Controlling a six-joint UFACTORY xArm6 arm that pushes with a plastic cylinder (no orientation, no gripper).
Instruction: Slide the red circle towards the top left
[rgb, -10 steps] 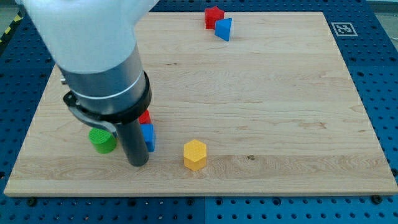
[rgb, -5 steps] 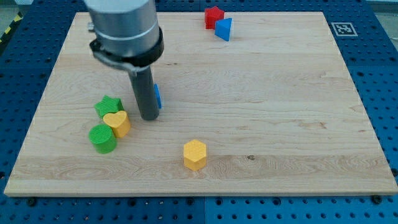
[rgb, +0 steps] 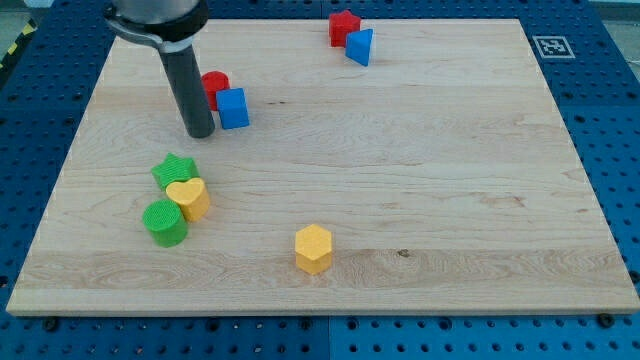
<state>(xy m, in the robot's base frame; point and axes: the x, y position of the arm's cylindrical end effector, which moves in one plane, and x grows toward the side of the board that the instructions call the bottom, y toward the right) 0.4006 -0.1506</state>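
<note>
The red circle (rgb: 215, 86) lies in the upper left part of the wooden board (rgb: 420, 180). A blue cube (rgb: 233, 108) touches it on its lower right. My tip (rgb: 200, 133) rests on the board just below and left of the red circle and left of the blue cube, close beside both. The dark rod rises from there to the view's top left.
A green star (rgb: 174, 170), a yellow heart (rgb: 189, 198) and a green cylinder (rgb: 164, 222) cluster at the left. A yellow hexagon (rgb: 313, 248) sits at the bottom middle. A red block (rgb: 344, 27) and a blue triangle (rgb: 361, 46) touch at the top.
My tip has moved from the lower left up towards the top left. The red circle and blue cube have slid up with it and now show clear of the rod.
</note>
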